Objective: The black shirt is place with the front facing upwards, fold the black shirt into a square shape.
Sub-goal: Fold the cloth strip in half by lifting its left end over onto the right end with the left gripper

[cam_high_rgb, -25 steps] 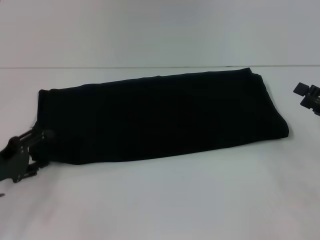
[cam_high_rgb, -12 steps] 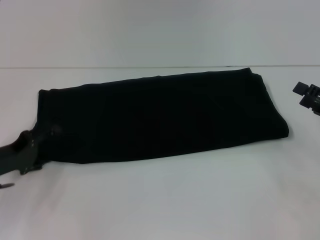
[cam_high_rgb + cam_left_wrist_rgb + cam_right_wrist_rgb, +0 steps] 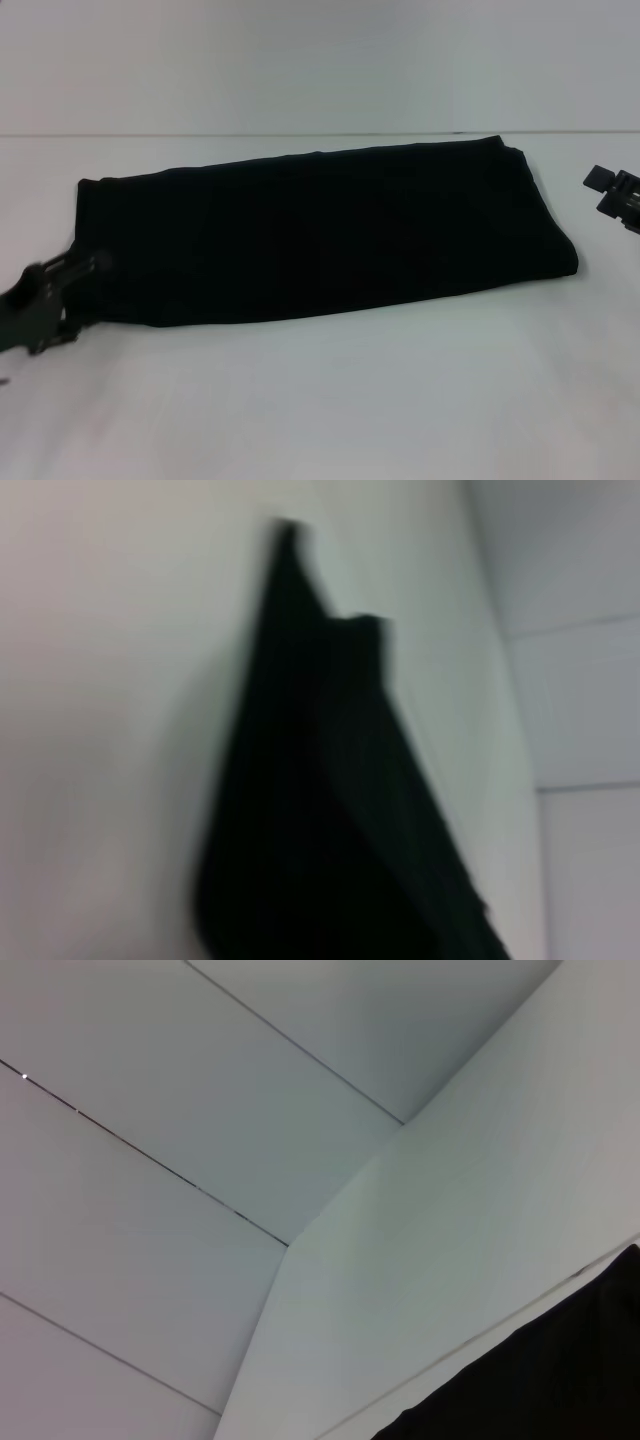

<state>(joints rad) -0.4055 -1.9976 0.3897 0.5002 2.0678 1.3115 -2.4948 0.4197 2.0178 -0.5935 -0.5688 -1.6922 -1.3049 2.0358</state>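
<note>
The black shirt (image 3: 320,235) lies on the white table as a long folded band running from left to right, plain black side up with no lettering showing. My left gripper (image 3: 82,300) is at the band's near-left corner, level with the table, its fingers spread open around the cloth's edge. The left wrist view shows the shirt (image 3: 320,810) as a dark tapering shape. My right gripper (image 3: 618,195) hangs off the shirt's right end, apart from it. A corner of the shirt (image 3: 560,1380) shows in the right wrist view.
The white table (image 3: 350,400) stretches bare in front of the shirt. Its far edge meets a pale wall (image 3: 300,60) just behind the shirt.
The left gripper dipped and turned half a second ago, then came back to nearly its earlier pose at the shirt's left corner. Neither the shirt nor the right gripper has moved.
</note>
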